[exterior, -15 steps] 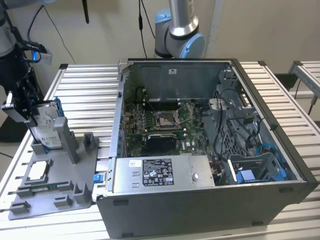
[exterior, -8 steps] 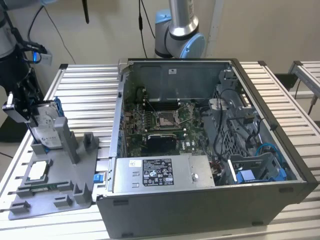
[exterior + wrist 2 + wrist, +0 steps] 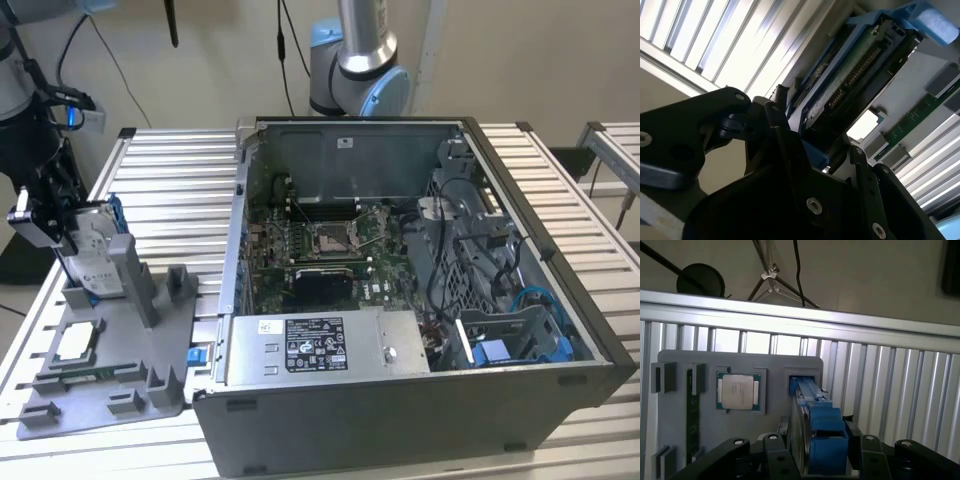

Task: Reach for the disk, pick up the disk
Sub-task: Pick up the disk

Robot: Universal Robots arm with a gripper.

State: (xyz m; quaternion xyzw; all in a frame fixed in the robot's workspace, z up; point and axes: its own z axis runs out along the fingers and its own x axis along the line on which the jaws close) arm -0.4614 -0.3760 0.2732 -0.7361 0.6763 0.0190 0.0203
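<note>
Finding: my fingers [image 3: 777,455] stand open, straddling the disk [image 3: 815,410], upright in its grey holder [image 3: 775,365] on the desk [image 3: 890,390]. Recommendation: centre, close squarely on both faces, lift straight.

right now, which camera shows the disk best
The exterior view: the disk stands in the grey holder, its white label toward the camera. The first wrist view shows it edge-on, mostly blue frame; the second wrist view shows its connector edge close up.
</note>
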